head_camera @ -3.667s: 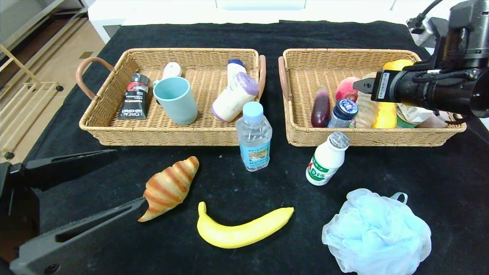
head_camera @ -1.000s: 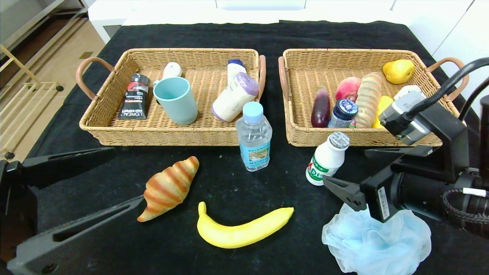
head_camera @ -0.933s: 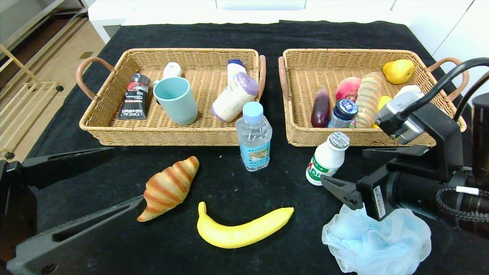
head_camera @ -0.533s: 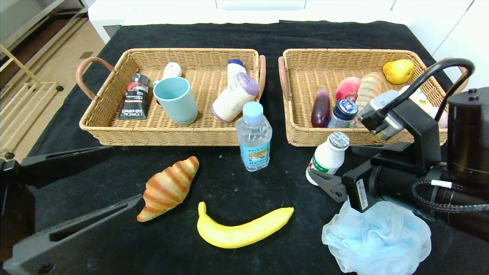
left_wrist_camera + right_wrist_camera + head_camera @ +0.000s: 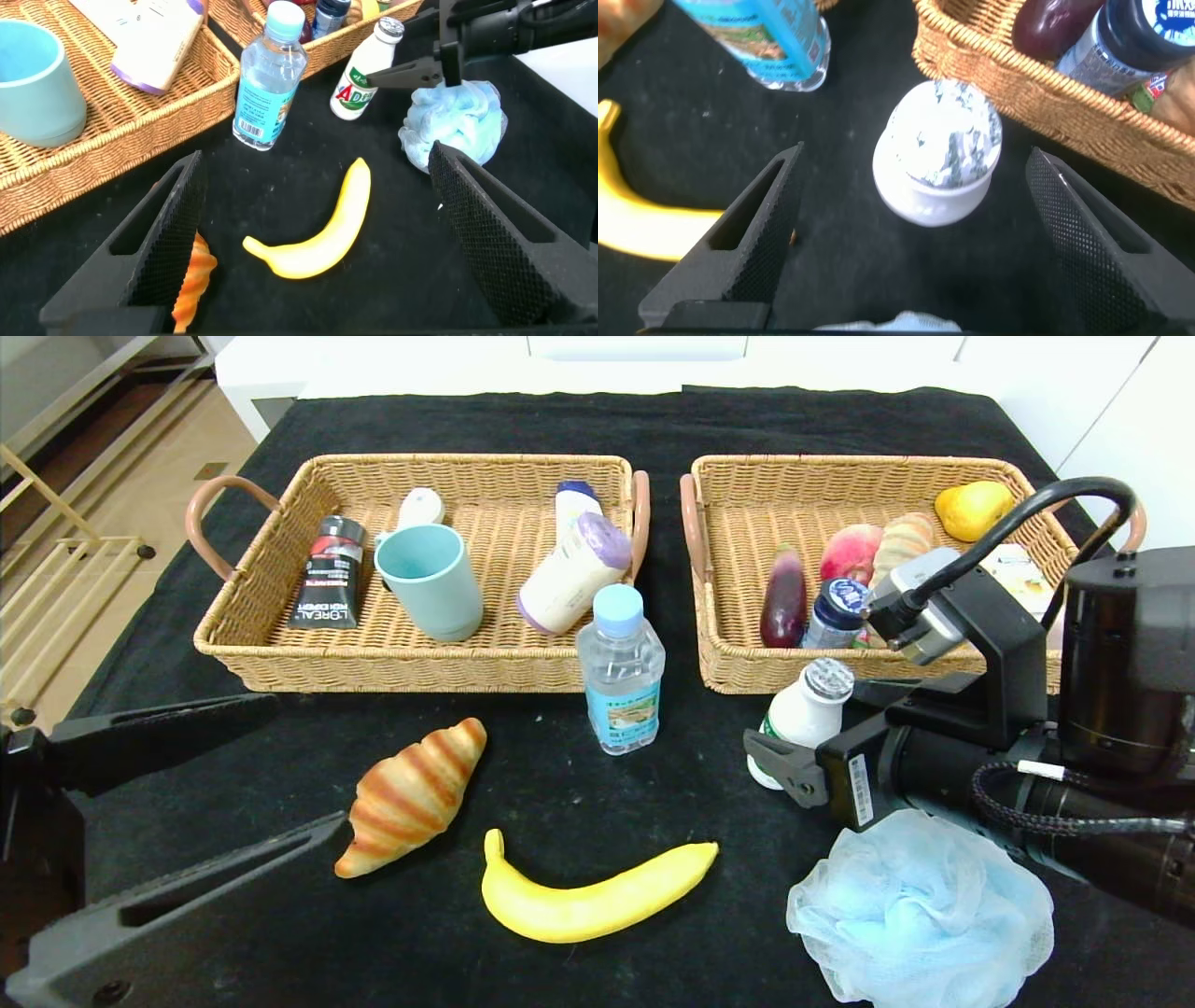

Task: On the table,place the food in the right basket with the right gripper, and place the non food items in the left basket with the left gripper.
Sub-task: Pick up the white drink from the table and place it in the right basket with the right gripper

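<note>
A white drink bottle [image 5: 801, 721] with a foil cap stands on the black table just in front of the right basket [image 5: 738, 674]. My right gripper [image 5: 822, 733] is open, low over the table, with one finger on each side of the bottle [image 5: 938, 154]; I cannot tell if they touch it. A water bottle [image 5: 621, 670], a croissant [image 5: 414, 793], a banana [image 5: 593, 896] and a blue bath puff [image 5: 920, 910] lie on the table. My left gripper [image 5: 308, 765] is open and empty at the front left, next to the croissant.
The left basket [image 5: 411, 667] holds a teal cup [image 5: 429, 581], a black tube, and white bottles. The right basket holds an eggplant [image 5: 784, 597], a peach, bread, a pear [image 5: 973, 510] and a jar. The bath puff lies under my right arm.
My right arm has come down from over the right basket and moved left along the table. Its open fingers now stand on both sides of the white bottle. The left arm has not moved.
</note>
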